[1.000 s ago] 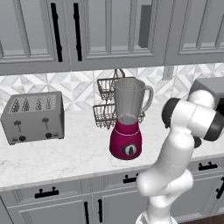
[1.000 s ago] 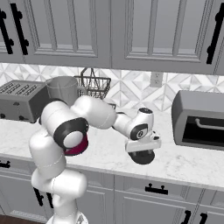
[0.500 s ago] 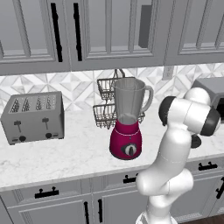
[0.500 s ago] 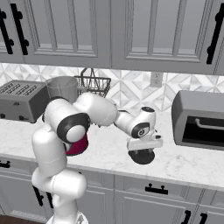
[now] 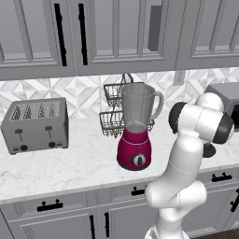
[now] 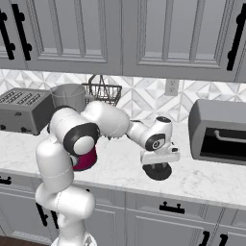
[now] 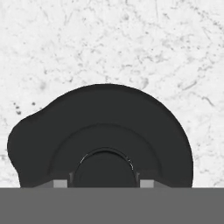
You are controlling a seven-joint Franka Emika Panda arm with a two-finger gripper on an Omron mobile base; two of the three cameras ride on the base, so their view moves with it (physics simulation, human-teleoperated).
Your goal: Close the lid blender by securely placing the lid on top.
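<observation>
Your gripper (image 6: 159, 166) is down at the marble desk (image 6: 202, 180), pointing straight at the surface, with its jaws drawn in on the lid (image 6: 157, 171). In the hand view the lid (image 7: 103, 135) spreads wide and dark just above the finger tips, and its raised centre knob sits between them, so you have hold of the lid by that knob. The lid lies flat against the desk; whether it rests on the surface or is barely off it you cannot tell from these angles.

In the right base view the lid sits near the front edge of the desk, left of the grey toaster oven (image 6: 218, 130) and well apart from the blender (image 5: 136, 128). The blender stands upright to the arm's left in the left base view, magenta base with the round dial facing you, its clear jar open at the top. A wire basket rack (image 5: 114, 109) stands just behind it against the tiled wall, and the four-slot toaster (image 5: 36, 125) sits farther left.
</observation>
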